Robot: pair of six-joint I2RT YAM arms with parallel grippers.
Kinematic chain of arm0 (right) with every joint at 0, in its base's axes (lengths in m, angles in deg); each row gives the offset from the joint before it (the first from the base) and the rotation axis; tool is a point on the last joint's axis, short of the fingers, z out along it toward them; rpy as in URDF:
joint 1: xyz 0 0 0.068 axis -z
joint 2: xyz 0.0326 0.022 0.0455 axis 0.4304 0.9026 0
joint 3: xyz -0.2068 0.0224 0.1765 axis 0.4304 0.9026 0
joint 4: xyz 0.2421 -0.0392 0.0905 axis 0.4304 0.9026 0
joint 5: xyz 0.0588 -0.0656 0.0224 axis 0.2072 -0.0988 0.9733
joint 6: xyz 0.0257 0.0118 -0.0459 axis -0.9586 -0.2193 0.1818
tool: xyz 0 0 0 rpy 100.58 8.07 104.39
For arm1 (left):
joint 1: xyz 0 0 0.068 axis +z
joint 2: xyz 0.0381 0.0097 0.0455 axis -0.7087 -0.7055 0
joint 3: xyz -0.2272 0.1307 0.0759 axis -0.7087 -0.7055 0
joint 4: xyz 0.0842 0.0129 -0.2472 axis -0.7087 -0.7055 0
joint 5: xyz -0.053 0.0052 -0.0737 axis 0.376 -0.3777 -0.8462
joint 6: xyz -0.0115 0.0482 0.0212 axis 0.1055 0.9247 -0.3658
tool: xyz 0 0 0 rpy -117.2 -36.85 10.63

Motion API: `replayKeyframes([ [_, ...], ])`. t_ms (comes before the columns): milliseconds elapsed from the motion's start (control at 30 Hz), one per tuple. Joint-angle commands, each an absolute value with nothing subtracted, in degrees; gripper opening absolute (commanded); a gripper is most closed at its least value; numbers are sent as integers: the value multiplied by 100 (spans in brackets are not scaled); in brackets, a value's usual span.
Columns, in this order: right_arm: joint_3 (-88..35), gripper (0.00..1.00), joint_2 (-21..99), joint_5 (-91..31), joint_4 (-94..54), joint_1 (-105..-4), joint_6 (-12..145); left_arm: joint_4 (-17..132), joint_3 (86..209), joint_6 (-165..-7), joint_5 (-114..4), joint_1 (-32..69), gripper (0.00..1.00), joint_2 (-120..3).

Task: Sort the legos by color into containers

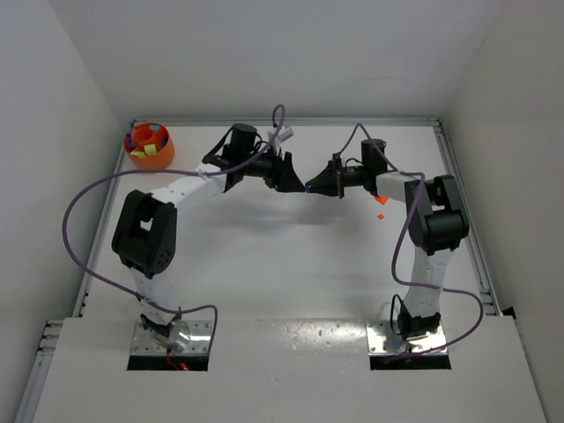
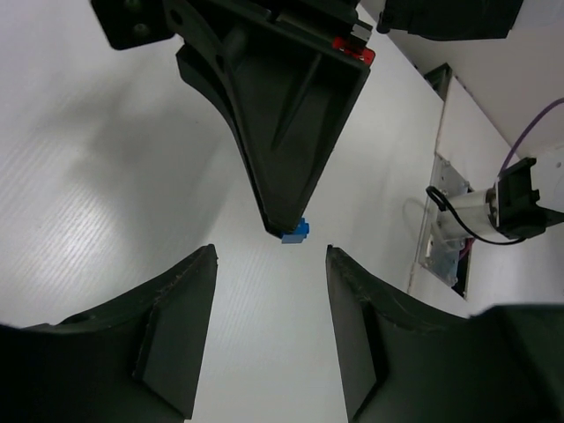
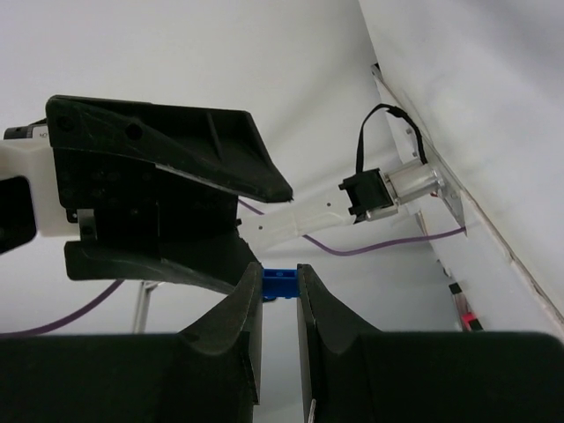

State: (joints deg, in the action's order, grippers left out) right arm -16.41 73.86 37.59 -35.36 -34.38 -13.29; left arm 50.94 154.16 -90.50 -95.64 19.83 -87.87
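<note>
White table (image 1: 264,264) with raised rim, walled on three sides. Two white-and-black arms bolted at near edge; left arm (image 1: 145,233) and right arm (image 1: 432,229) both bend inward, wrists meeting mid-table toward the far side. Purple cables (image 1: 79,229) loop off each arm.

Round orange plastic bowl (image 1: 155,161) sits at far-left corner of the table, well apart from both grippers. A heap of small plastic bricks (image 1: 148,141) lies inside it: yellow-green, purple and blue ones visible.

Left gripper (image 2: 270,256): black fingers (image 2: 167,344) spread apart, nothing between them, tips aimed at the other pincer. Right gripper (image 3: 279,284): fingers (image 3: 238,326) pressed nearly together, pinching a small blue plastic brick (image 2: 298,231) at the very tips. Blue brick is held above the table surface, just in front of the left gripper's open gap; right wrist view shows it just beside the left gripper's lower finger, cannot tell if touching.

Two tiny orange-red bricks lie loose on the table under the right arm's forearm.
</note>
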Motion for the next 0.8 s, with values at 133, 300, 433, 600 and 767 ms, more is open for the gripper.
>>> replayKeyframes([
  [133, -1625, 6, 7396, 3857, -3811, -3498, -1517, 5404, 15571, -9171, -9973, 1789, 60, -8824],
  [300, -1625, 6, 7449, 3857, -3811, -3551, -1569, 5404, 15571, -9171, -9973, 1735, 60, -8824],
  [433, -1677, 6, 7449, 3910, -3864, -3604, -1569, 5404, 15624, -9171, -9921, 1683, 54, -8876],
  [600, -1730, 6, 7449, 3910, -3864, -3604, -1569, 5404, 15624, -9171, -9868, 1683, 35, -8929],
  [767, -1730, 6, 7449, 3910, -3864, -3604, -1569, 5404, 15624, -9171, -9868, 1683, 17, -8929],
])
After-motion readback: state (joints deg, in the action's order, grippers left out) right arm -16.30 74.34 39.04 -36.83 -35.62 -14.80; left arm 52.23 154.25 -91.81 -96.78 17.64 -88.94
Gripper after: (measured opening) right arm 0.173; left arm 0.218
